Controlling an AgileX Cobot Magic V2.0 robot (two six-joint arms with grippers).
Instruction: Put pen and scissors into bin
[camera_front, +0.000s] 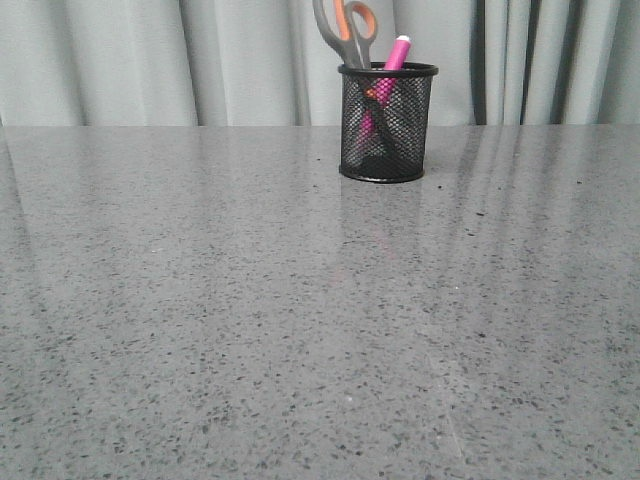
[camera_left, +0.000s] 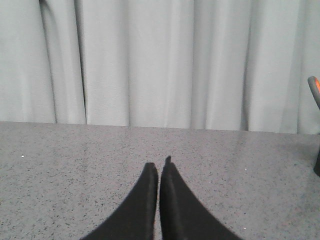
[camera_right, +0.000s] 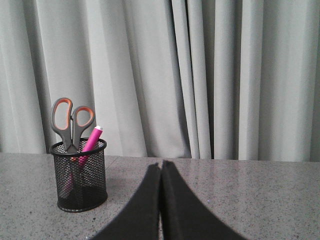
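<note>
The black wire-mesh bin (camera_front: 387, 125) stands on the far middle of the table. The pink pen (camera_front: 396, 54) and the grey scissors (camera_front: 347, 30) stand inside it, handles and cap sticking up over the rim. The right wrist view shows the bin (camera_right: 80, 176) with the scissors (camera_right: 71, 122) and the pen (camera_right: 91, 139) in it. My right gripper (camera_right: 160, 164) is shut and empty, apart from the bin. My left gripper (camera_left: 158, 164) is shut and empty over bare table; a scissors handle (camera_left: 314, 89) and the bin's edge (camera_left: 317, 162) show at that view's border. Neither gripper shows in the front view.
The grey speckled table (camera_front: 300, 320) stretches from the front edge to a grey pleated curtain (camera_front: 150, 60) behind it. Nothing else stands on the table in these views.
</note>
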